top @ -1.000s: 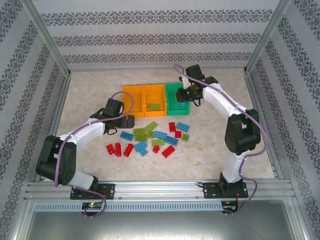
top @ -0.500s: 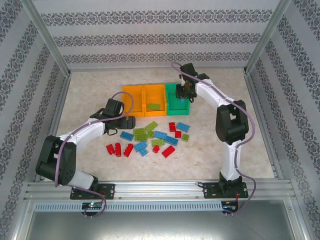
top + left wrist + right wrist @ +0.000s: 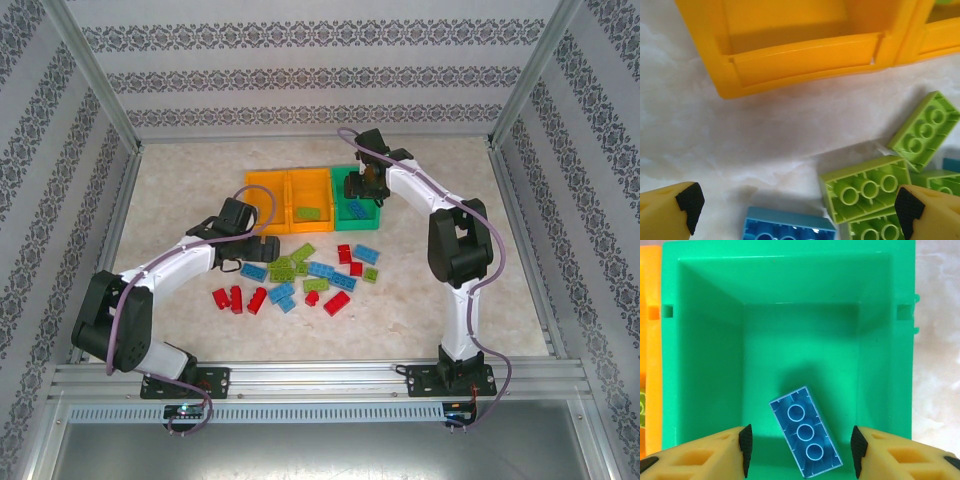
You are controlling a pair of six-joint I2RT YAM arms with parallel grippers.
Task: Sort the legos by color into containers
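Observation:
Three bins stand in a row at the back: two orange bins (image 3: 268, 190) (image 3: 309, 187) and a green bin (image 3: 352, 208). My right gripper (image 3: 800, 450) hangs open over the green bin (image 3: 700, 365); a light blue lego (image 3: 806, 437) lies upside down on its floor, apart from the fingers. A lime lego (image 3: 307, 213) lies in the middle orange bin. My left gripper (image 3: 795, 212) is open just above the table, with a blue lego (image 3: 787, 227) and lime legos (image 3: 867, 187) between its pads (image 3: 690, 202). Red, lime and blue legos (image 3: 300, 275) lie scattered mid-table.
The left orange bin's front wall (image 3: 800, 55) is close ahead of the left gripper. Several red legos (image 3: 236, 298) lie at the pile's left end. Patterned walls and metal posts enclose the table (image 3: 461, 173).
The right gripper moved lower over the green bin, and the blue lego now lies free on its floor. The left gripper shifted right, toward the lego pile.

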